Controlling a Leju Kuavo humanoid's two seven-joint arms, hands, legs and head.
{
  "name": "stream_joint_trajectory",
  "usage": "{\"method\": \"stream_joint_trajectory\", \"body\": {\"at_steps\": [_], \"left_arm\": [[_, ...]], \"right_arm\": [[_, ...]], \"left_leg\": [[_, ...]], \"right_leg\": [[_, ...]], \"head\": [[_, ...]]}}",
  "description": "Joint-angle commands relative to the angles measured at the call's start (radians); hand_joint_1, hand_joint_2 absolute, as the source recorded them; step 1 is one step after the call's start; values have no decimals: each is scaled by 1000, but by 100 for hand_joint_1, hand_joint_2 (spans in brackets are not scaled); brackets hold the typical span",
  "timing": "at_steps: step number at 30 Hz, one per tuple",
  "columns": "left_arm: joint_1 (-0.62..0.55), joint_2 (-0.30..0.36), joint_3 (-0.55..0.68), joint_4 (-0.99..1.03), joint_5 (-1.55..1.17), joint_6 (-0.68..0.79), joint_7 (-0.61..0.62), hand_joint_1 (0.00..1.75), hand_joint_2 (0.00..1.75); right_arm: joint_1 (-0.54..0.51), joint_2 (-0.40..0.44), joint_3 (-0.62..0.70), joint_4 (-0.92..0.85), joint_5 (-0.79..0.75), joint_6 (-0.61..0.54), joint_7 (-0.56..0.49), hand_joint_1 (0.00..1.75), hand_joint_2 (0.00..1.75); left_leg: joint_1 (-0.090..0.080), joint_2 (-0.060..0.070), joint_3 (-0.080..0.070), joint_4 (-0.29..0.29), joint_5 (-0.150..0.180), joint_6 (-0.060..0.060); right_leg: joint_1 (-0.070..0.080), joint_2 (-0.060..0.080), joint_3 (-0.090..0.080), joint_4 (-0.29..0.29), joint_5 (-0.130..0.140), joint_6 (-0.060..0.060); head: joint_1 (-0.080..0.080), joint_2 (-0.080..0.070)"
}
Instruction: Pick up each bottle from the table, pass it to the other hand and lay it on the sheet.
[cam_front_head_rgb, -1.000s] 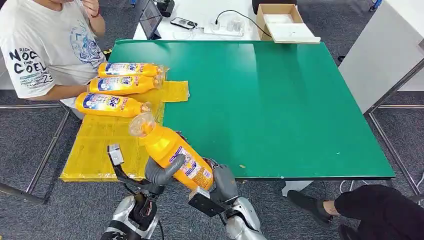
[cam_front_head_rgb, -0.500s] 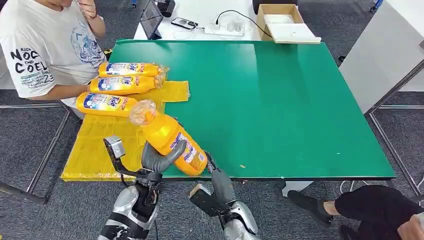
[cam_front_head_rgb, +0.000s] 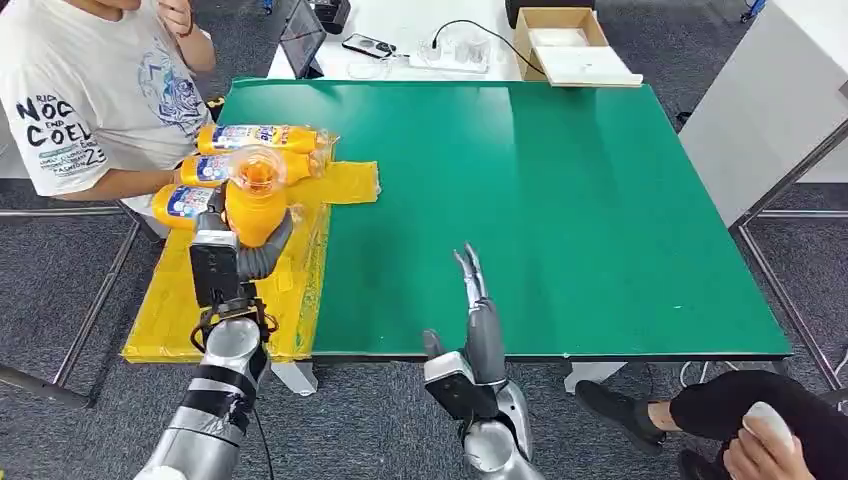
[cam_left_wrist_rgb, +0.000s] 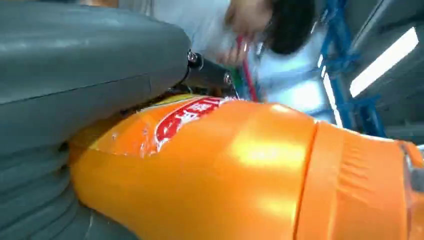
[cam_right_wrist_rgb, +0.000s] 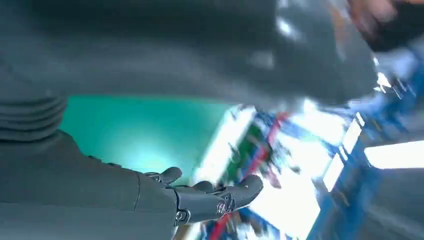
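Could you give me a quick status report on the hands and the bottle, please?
Left hand holds the orange bottle above the yellow sheet. Right hand open over the green table. Three bottles lie on the sheet.

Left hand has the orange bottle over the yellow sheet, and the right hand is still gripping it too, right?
Not quite. The left hand holds the orange bottle over the yellow sheet, but the right hand is open and apart from it, over the table edge, as the head view shows.

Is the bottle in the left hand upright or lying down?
Roughly upright: in the head view the bottle shows its cap end toward the camera, gripped by the left hand above the yellow sheet.
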Motion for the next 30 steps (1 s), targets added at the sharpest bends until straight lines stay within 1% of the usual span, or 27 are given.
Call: {"method": "stream_joint_trajectory", "body": {"at_steps": [1,2,3,4,5,6,7,8,10,11,12,13,15,16,18,19,20,21,22,23,24,26,27,28,29,30], "left_arm": [[-121,-10,382,236,-597,76,9,175,175],[-123,-6,386,245,-635,76,15,175,175],[-122,-3,404,255,-631,76,-7,175,175],[-122,-3,404,255,-631,76,-7,175,175],[-115,1,416,246,-797,76,50,175,175],[-115,4,431,268,-857,76,61,175,175],[-109,27,417,295,-968,76,113,175,175],[-101,52,398,321,-1016,76,137,175,175],[-95,59,395,323,-1031,76,140,175,175],[-95,59,395,323,-1031,76,140,175,175],[-95,59,395,323,-1031,76,140,175,175],[-95,59,395,323,-1031,76,140,175,175],[-95,59,395,323,-1031,76,140,175,175],[-95,59,395,323,-1031,76,140,175,175],[-95,59,395,323,-1031,76,140,175,175],[-95,59,395,323,-1031,76,140,175,175],[-95,59,395,323,-1031,76,140,175,175],[-92,86,349,352,-1127,76,210,175,175],[-94,105,320,386,-1117,76,227,175,175],[-88,128,286,410,-1162,76,257,175,175],[-91,136,274,435,-1150,76,261,175,175],[-87,149,256,467,-1143,76,261,175,175],[-100,153,258,520,-1157,76,265,175,175],[-111,168,251,573,-1144,76,262,175,175],[-116,167,239,596,-1153,76,277,175,175],[-124,174,221,625,-1163,76,290,175,175]], "right_arm": [[20,-32,22,-203,-105,-130,-10,0,0],[20,-32,22,-204,-108,-132,-10,0,0],[19,-34,22,-203,-110,-132,-10,0,0],[19,-34,22,-203,-110,-132,-10,0,0],[17,-37,26,-209,-119,-140,-10,0,0],[14,-41,31,-211,-131,-147,-10,0,0],[10,-46,38,-218,-146,-151,-10,0,0],[3,-51,45,-221,-151,-159,-10,0,0],[1,-52,46,-219,-153,-160,-10,0,0],[1,-52,46,-219,-153,-160,-10,0,0],[1,-52,46,-219,-153,-160,-10,0,0],[1,-52,46,-219,-153,-160,-10,0,0],[1,-52,46,-219,-153,-160,-10,0,0],[1,-52,46,-219,-153,-160,-10,0,0],[1,-52,46,-219,-153,-160,-10,0,0],[1,-52,46,-219,-153,-160,-10,0,0],[1,-52,46,-219,-153,-160,-10,0,0],[-3,-54,51,-215,-159,-159,-10,0,0],[-8,-55,54,-208,-166,-153,-10,0,0],[-13,-52,51,-195,-170,-148,-10,0,0],[-16,-51,49,-182,-170,-142,-10,0,0],[-21,-48,46,-167,-181,-130,-10,0,0],[-23,-44,42,-154,-178,-123,-10,0,0],[-22,-42,41,-145,-181,-114,-10,0,0],[-27,-41,41,-135,-176,-113,-10,0,0],[-30,-39,39,-125,-175,-110,-10,0,0]], "left_leg": [[1,3,4,0,-2,0],[0,1,3,0,-1,0],[0,1,4,-1,-1,0],[0,2,6,-1,-2,0],[1,2,5,0,-1,0],[0,2,4,0,-1,0],[1,2,6,0,-2,0],[0,2,5,-1,-1,0],[0,2,7,-1,-2,0],[0,1,6,-1,-1,0],[1,2,4,0,-1,0],[1,3,7,0,-3,0],[0,1,4,0,-1,0],[1,1,7,0,-2,0],[0,0,3,0,-1,0],[1,0,6,0,-2,0],[1,1,5,0,-1,0],[0,1,3,0,-1,0],[1,1,6,0,-2,0],[1,2,8,0,-3,0],[0,2,6,-1,-1,0],[1,2,9,-1,-3,0],[1,2,6,-1,-2,0],[1,2,8,-1,-2,0],[0,1,7,-2,-1,0],[1,2,9,-2,-2,0]], "right_leg": [[1,2,3,0,-1,-2],[1,0,2,0,-1,-2],[0,0,3,0,-1,-2],[1,0,5,-1,-1,-3],[1,1,4,-1,-1,-2],[1,1,3,-1,-1,-2],[1,1,4,-1,-1,-2],[1,1,3,-1,-1,-2],[1,0,5,-1,-2,-2],[0,0,5,-1,-1,-2],[1,1,3,-1,-1,-2],[2,2,6,-1,-1,-3],[1,0,3,-1,-1,-2],[2,0,6,-1,-2,-3],[1,-1,3,0,-1,-2],[2,-1,6,-1,-2,-3],[1,0,4,0,-1,-2],[1,0,3,0,-1,-2],[1,0,5,-1,-2,-3],[2,0,8,-1,-2,-4],[1,0,5,-1,-1,-2],[2,0,8,-1,-2,-4],[1,0,5,-1,-1,-3],[2,0,7,-2,-2,-3],[1,0,6,-2,-1,-2],[2,0,9,-2,-2,-3]], "head": [[0,0],[0,0],[0,0],[0,0],[0,0],[0,0],[0,0],[0,0],[0,0],[0,0],[0,0],[0,0],[0,0],[0,0],[0,0],[0,0],[0,0],[0,0],[0,0],[0,0],[0,0],[0,0],[0,0],[0,0],[0,0],[0,0]]}}
